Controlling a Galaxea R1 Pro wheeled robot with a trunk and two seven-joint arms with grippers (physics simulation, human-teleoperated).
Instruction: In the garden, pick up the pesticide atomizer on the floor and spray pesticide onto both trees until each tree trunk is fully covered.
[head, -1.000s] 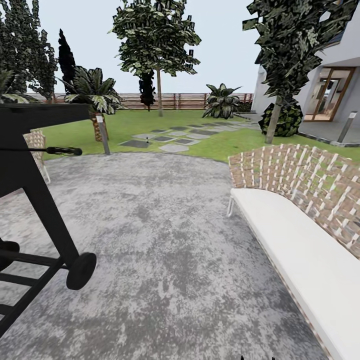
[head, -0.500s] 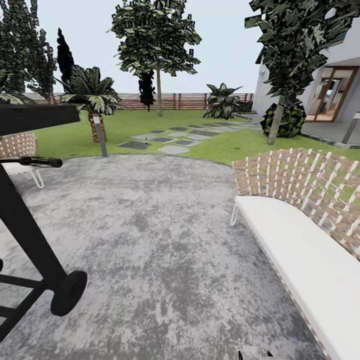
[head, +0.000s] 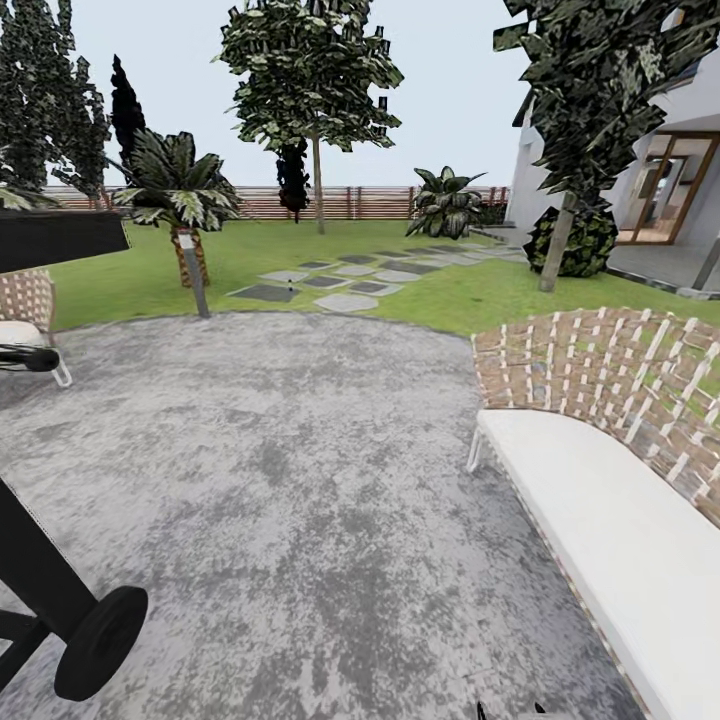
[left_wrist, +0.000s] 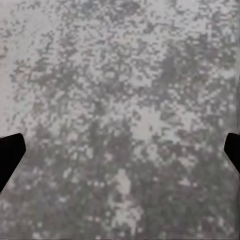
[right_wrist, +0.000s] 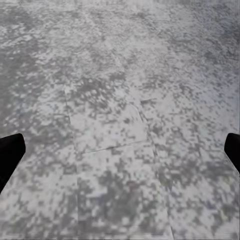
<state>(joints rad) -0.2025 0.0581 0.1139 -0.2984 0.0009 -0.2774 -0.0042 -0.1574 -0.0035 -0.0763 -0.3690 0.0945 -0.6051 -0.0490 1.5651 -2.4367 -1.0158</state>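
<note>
The robot is crossing the grey paving (head: 300, 480) toward the lawn (head: 470, 295); no atomizer visible. Left gripper (left_wrist: 120, 152) and right gripper (right_wrist: 120, 150) are spread, empty. Next: find the atomizer near the trees (head: 558, 245).

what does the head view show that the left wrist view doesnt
The head view takes in the garden: several trees, the lawn, stepping stones, the fence, a woven bench, a black wheeled grill and the house. The left wrist view gives a close look at the left end effector, fingers set wide apart, nothing between them. Both share the mottled grey paving.
</note>
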